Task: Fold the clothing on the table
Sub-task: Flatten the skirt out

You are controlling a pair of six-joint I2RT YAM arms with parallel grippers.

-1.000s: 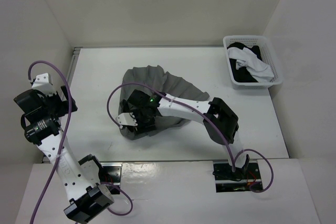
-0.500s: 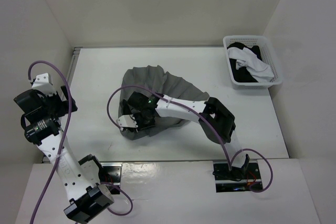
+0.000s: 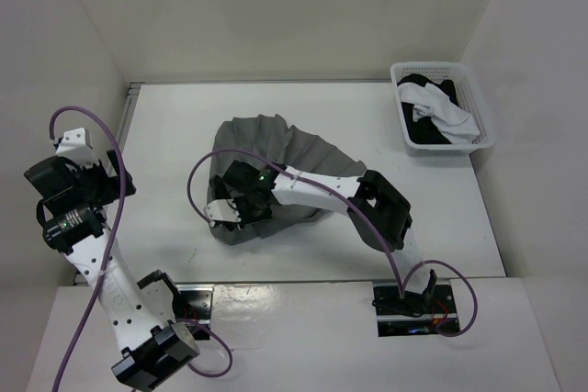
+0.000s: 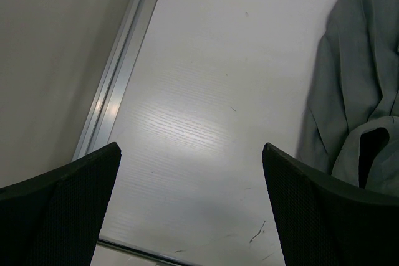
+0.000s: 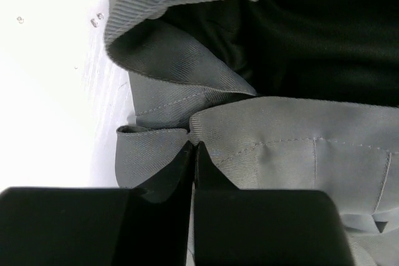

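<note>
Top external view, grey pleated clothing (image 3: pixel 296 147) lying crumpled in the middle of the table (image 3: pixel 175 135), right gripper (image 3: pixel 234 211) pinching its near-left hem between closed fingers, left gripper (image 4: pixel 190 151) hanging spread wide over the table's left side, white lattice basket (image 3: pixel 488 135) sitting at the far right corner, holding a white-and-black garment (image 3: pixel 437 115).

No readable text, label or number shows anywhere.

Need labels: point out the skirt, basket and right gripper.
skirt (image 3: pixel 276 140): top view, far pleats.
basket (image 3: pixel 430 66): top view, far rim.
right gripper (image 5: pixel 194 147): right wrist view, between shut fingertips.
</note>
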